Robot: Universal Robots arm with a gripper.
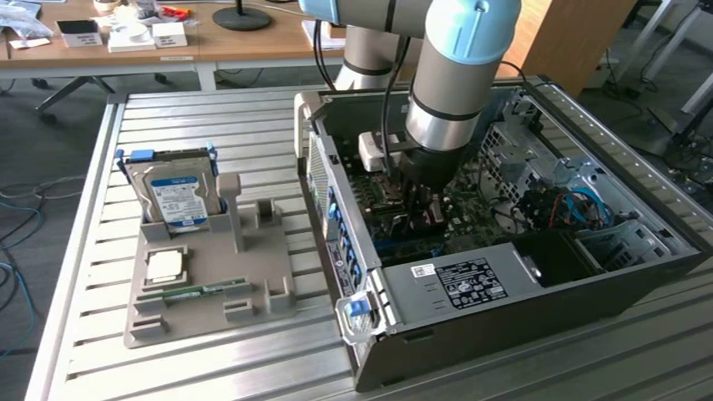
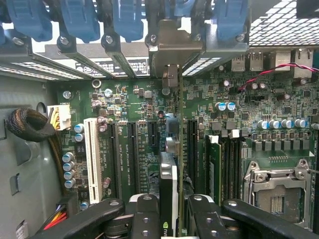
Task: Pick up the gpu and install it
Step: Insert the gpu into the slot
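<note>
Black gripper fingers sit closest to your wrist camera, one on each side of the gpu, and you can see them clamped on it: the card stands on edge between the pads, its thin side toward the lens. The gripper holds the card directly above the motherboard, in line with the long expansion slots that run beside the white slot. You cannot tell whether the card's lower edge has entered a slot or only hovers over it. Ahead of the card, at the case's rear wall, a silver bracket plate sits among the blue slot latches. Off to one side of the board lies the empty CPU socket.

From the exterior view, your arm reaches straight down into the open computer case, which lies on its side toward the slatted table's edge at the exterior view's right. The gripper is deep inside, over the board's middle; the card itself is hard to make out there.

Near the table's opposite edge a grey parts holder carries a hard drive standing upright at its far end, a CPU chip lying flat, and a memory stick standing on its long edge near its front.
</note>
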